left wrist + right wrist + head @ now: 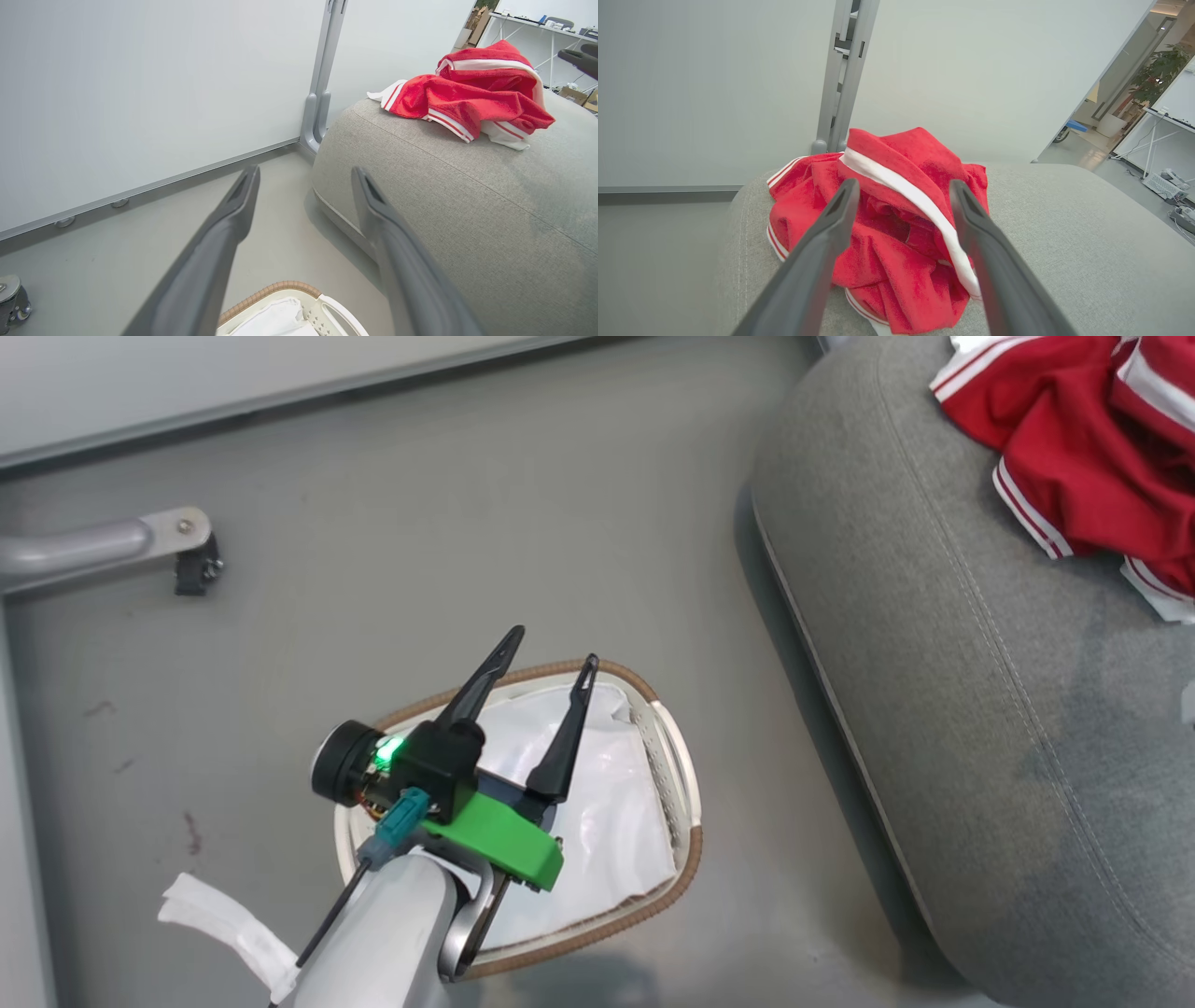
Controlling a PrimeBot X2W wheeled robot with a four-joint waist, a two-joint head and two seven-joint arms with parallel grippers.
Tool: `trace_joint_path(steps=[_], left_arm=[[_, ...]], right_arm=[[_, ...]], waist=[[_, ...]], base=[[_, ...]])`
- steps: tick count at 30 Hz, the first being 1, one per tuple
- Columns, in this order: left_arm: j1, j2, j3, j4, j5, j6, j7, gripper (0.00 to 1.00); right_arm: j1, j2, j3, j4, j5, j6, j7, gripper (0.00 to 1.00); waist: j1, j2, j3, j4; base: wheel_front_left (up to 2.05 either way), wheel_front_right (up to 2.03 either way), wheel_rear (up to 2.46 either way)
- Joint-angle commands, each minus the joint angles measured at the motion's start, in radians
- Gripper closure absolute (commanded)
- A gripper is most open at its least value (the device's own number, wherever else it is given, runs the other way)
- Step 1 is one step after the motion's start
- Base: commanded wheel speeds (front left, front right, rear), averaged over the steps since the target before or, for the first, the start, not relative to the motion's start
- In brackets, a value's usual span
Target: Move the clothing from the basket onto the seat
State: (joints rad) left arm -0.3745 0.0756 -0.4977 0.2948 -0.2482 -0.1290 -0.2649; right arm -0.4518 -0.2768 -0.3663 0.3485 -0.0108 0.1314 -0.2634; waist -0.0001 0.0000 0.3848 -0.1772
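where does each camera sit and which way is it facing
Head view: on the head, facing down at the basket and the seat; the open left gripper over it.
Left wrist view: on that wrist, along its fingers toward the seat.
Right wrist view: on that wrist, the open right gripper framing the clothing.
All three share the clothing on the seat.

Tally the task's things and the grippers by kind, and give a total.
red clothing heap: 1
basket: 1
seat: 1
grippers: 2, left gripper and right gripper
total: 5
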Motion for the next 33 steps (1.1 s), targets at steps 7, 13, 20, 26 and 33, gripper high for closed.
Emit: trace_joint_path(steps=[7, 13, 20, 26, 33], left_arm=[[0.071, -0.018, 0.113, -0.001, -0.009, 0.013, 0.001, 0.00], [0.117, -0.024, 0.209, -0.002, -0.025, 0.040, 0.001, 0.00], [0.191, -0.025, 0.292, -0.012, -0.080, 0.079, 0.001, 0.00], [0.257, -0.024, 0.340, -0.003, -0.078, 0.078, 0.001, 0.00], [0.335, -0.024, 0.396, -0.010, -0.087, 0.072, 0.001, 0.00]], right_arm=[[-0.038, 0.025, 0.084, 0.002, 0.001, -0.001, -0.002, 0.00], [-0.049, 0.088, 0.164, 0.023, 0.028, -0.001, -0.002, 0.00], [0.027, 0.187, 0.230, 0.018, 0.060, -0.001, -0.002, 0.00], [0.128, 0.221, 0.308, 0.028, 0.088, -0.001, -0.002, 0.00], [0.221, 0.223, 0.346, 0.016, 0.151, -0.001, -0.002, 0.00]], waist=[[0.0001, 0.0000, -0.140, 0.116], [0.0001, 0.0000, -0.185, 0.164], [0.0001, 0.0000, -0.246, 0.208], [0.0001, 0.0000, -0.282, 0.226], [0.0001, 0.0000, -0.306, 0.220]], base=[[0.00, 0.00, 0.00], [0.00, 0.00, 0.00], [0.00, 0.00, 0.00], [0.00, 0.00, 0.00], [0.00, 0.00, 0.00]])
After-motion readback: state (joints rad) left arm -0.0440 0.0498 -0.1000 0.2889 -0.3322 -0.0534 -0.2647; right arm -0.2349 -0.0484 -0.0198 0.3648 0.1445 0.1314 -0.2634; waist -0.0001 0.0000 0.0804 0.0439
